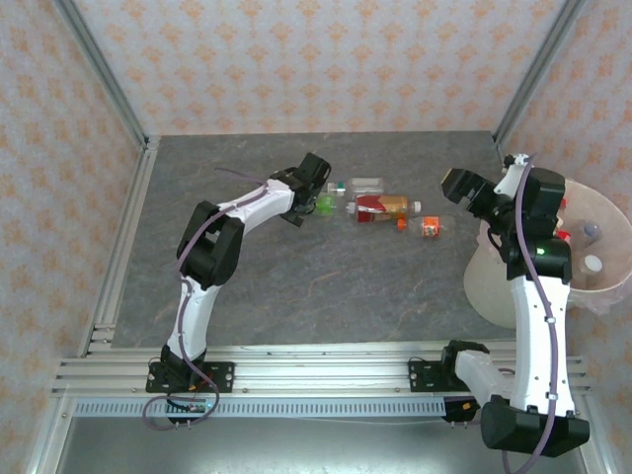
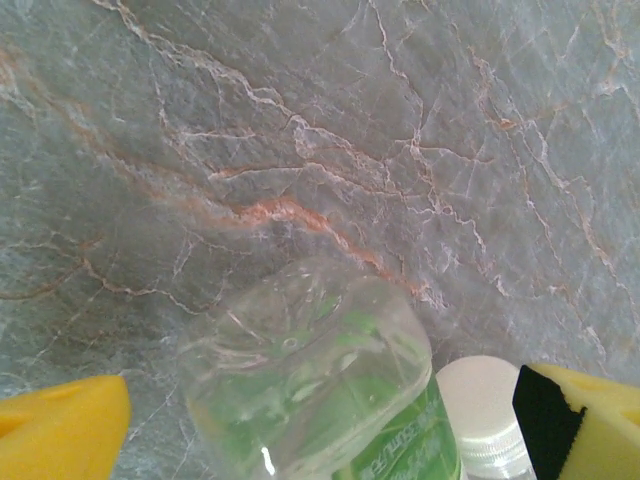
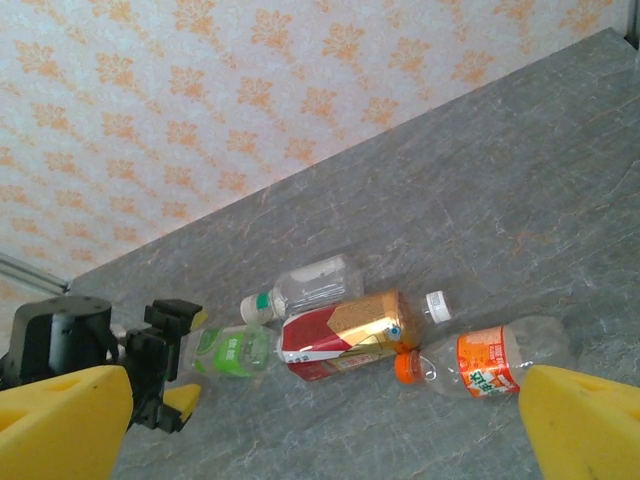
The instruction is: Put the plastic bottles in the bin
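Bin (image 1: 482, 286), large round pale beige plastic bucket, just outboard of right gripper (image 1: 460, 187): holds at least two white-capped bottles (image 1: 592, 263). That gripper's jaws gape, empty. Left gripper (image 1: 314, 194) spread wide, astride green-labelled clear plastic bottle (image 2: 330, 400), not clamping it. Three further bottles (image 1: 380, 207) lie between both grippers.
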